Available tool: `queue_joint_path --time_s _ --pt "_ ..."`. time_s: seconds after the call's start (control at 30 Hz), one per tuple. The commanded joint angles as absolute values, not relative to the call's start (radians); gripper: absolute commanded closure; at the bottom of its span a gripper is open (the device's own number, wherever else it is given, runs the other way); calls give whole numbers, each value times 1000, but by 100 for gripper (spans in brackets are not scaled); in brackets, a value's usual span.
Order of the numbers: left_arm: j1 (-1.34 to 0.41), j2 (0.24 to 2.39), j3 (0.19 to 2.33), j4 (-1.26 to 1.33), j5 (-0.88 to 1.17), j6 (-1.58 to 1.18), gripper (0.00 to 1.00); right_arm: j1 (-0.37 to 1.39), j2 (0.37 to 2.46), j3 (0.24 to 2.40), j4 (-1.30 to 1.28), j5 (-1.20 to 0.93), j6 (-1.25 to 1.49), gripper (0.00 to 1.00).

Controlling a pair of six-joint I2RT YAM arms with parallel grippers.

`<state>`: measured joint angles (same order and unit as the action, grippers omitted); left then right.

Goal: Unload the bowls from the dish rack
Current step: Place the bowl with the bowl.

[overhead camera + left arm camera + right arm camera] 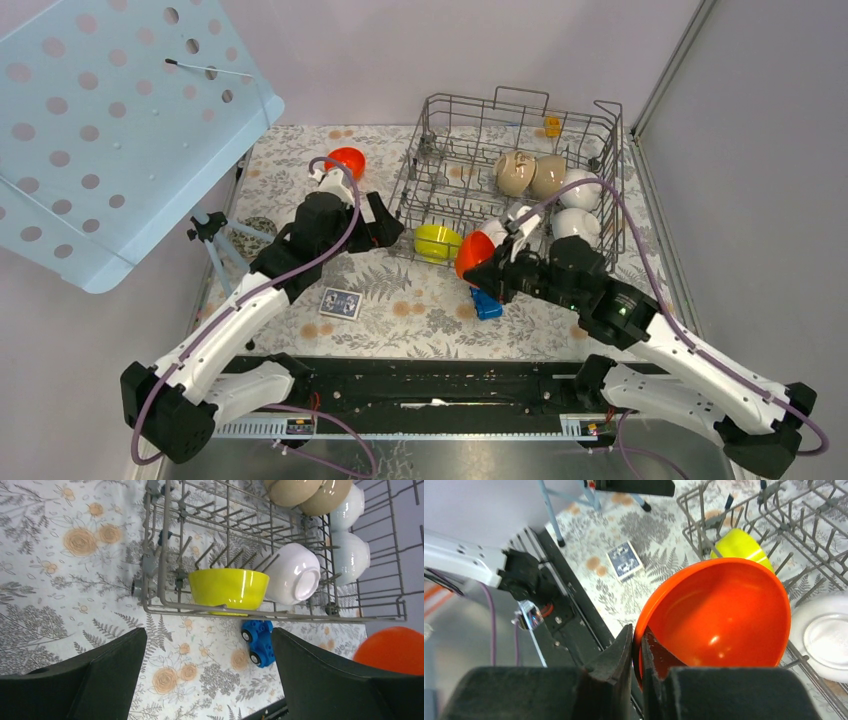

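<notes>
The grey wire dish rack [460, 97] stands at the back of the table. My right gripper [638, 635] is shut on the rim of an orange-red bowl [719, 615], held tilted just outside the rack's near edge [473, 253]. A yellow-green bowl [437, 241] rests in the rack's near-left corner, with a white bowl [295, 575] beside it. Two beige bowls [515, 172] and two more white bowls [578, 190] sit further right in the rack. A second orange-red bowl [346, 160] lies on the table left of the rack. My left gripper [207, 645] is open and empty, left of the rack.
A blue toy car [487, 303] lies on the flowered cloth under the held bowl. A card box [341, 302] sits in front of the left arm. A light-blue perforated panel [110, 120] hangs over the far left, with a small tripod [215, 240] below it.
</notes>
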<state>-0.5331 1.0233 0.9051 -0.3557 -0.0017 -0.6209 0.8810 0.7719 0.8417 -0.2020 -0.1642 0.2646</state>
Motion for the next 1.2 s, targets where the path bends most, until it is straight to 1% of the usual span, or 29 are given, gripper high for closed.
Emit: queue_joint_path --time_s 0.0,0.2,0.33,0.5,0.67,0.73,0.93,1.03,1.17 --pt "-534 1006 965 -405 85 -647 1 995 818 859 -211 -22 142 100" --pt "-534 928 940 -416 107 -592 1 1203 956 892 -205 210 19 100" --pt "-534 894 922 -423 133 -552 1 1308 990 852 -195 328 -98 100" --pt "-533 875 864 -410 233 -532 1 1478 1091 858 -239 510 -171 100" --pt "-561 858 852 -473 157 -483 1 1577 1146 845 -241 561 -192 100" --pt "-609 853 863 -515 111 -462 1 1620 1176 835 -266 596 -196 100" --pt "-851 891 915 -617 -88 -450 1 1711 1271 810 -323 648 -167 100" --pt "-940 926 928 -644 -121 -469 1 1743 1296 803 -321 649 -154 100" --pt "-973 936 927 -658 -93 -477 1 1781 1295 778 -308 657 -156 100"
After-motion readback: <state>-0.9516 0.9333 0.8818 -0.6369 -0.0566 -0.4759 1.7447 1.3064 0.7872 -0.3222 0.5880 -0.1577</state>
